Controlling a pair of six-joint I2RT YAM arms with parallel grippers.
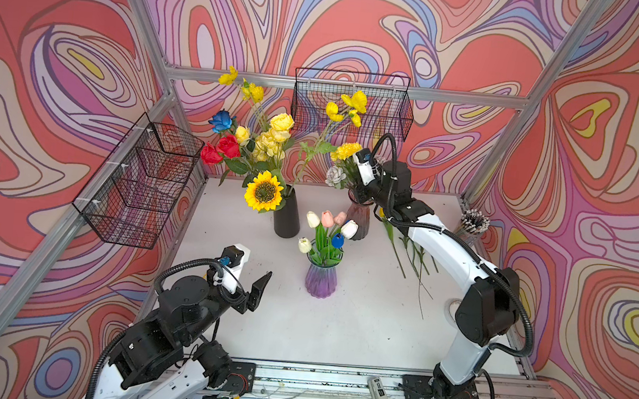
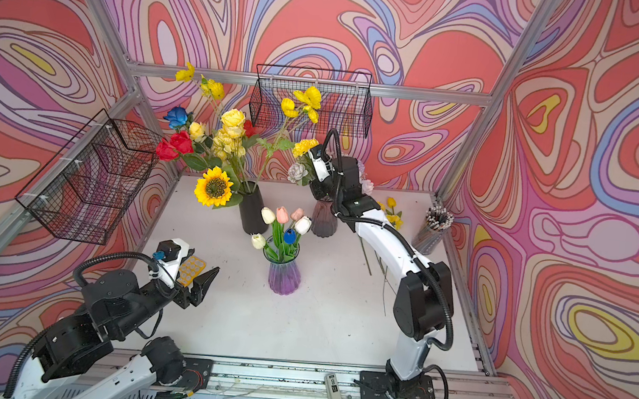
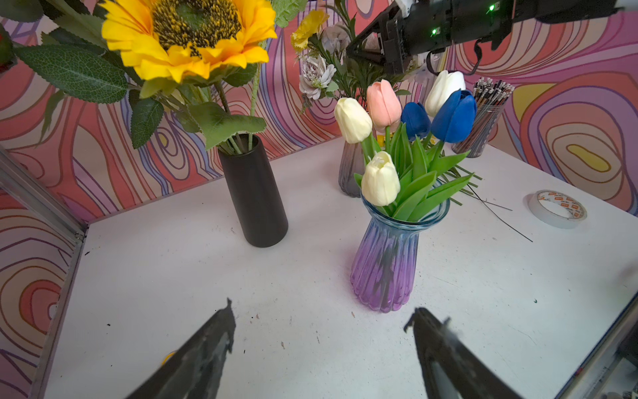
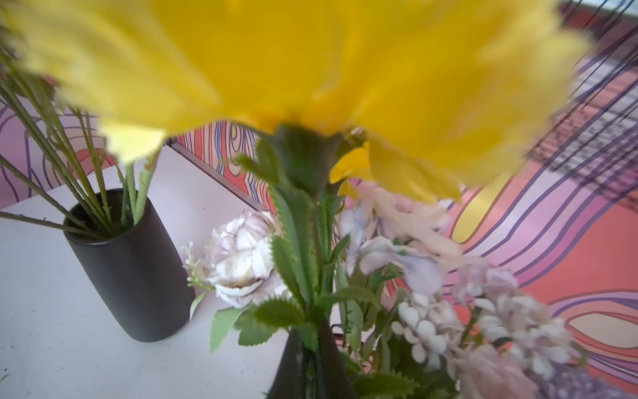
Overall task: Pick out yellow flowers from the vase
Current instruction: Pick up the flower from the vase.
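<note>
In the smoky grey vase [image 1: 358, 221] at the back right stands a yellow pom-pom marigold [image 1: 346, 150] among pale flowers. My right gripper [image 1: 356, 192] is shut on its green stem just above the vase's mouth; in the right wrist view the gripper [image 4: 312, 349] pinches the stem under the blurred yellow bloom [image 4: 310, 69]. The black vase [image 1: 286, 217] holds a sunflower [image 1: 264, 191], yellow roses [image 1: 278, 133] and small yellow blossoms [image 1: 352, 104] on long stems. Yellow tulips [image 2: 391, 210] lie on the table behind the right arm. My left gripper [image 3: 319, 312] hangs open and empty at the front left.
A purple glass vase [image 1: 320, 279] with white, pink and blue tulips stands mid-table. Red and blue roses [image 1: 219, 148] share the black vase. A pencil cup [image 1: 474, 222] and a tape roll [image 3: 557, 209] sit at the right. Wire baskets [image 1: 137, 184] hang on the walls.
</note>
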